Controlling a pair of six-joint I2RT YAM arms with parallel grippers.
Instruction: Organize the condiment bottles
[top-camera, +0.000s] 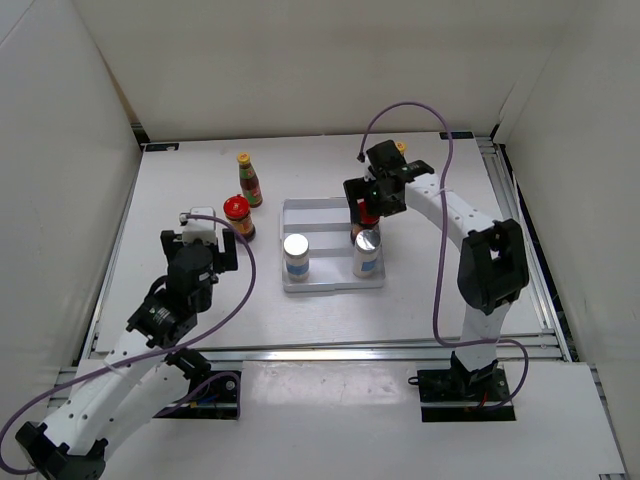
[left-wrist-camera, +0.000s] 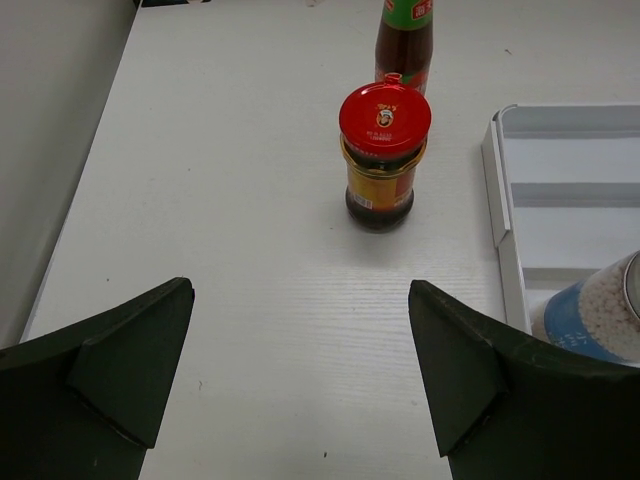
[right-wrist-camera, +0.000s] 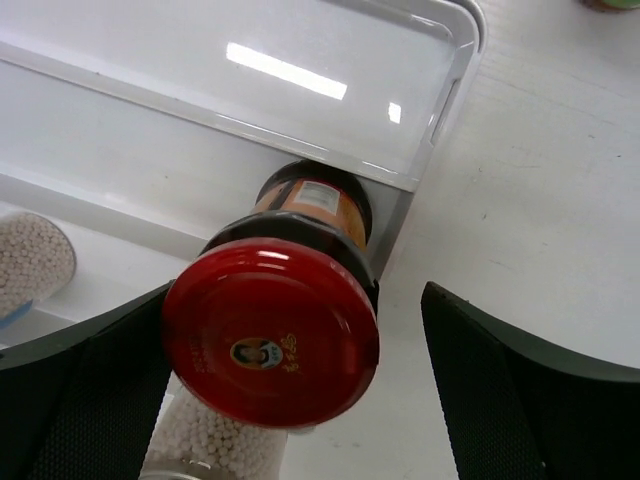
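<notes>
The jar in the tray (right-wrist-camera: 270, 335) stands upright against the right wall of the white ridged tray (top-camera: 320, 212), just behind the right shaker (top-camera: 367, 252). Your right end effector (right-wrist-camera: 295, 300) is spread wide over its red lid with a finger on either side. The right-hand finger (right-wrist-camera: 520, 390) is plainly clear of the lid. The other sits so close to the lid's edge that you cannot tell whether it touches.

The left shaker (top-camera: 296, 255) stands in the tray's near left part, well apart from the right one. Out on the bench (left-wrist-camera: 230, 200), left of the tray, the second jar (left-wrist-camera: 384, 150) is upright, with a slim bottle (top-camera: 248, 178) just behind it. Your left end effector (left-wrist-camera: 300, 290) is also spread and holds nothing, facing that second jar from the near side.
</notes>
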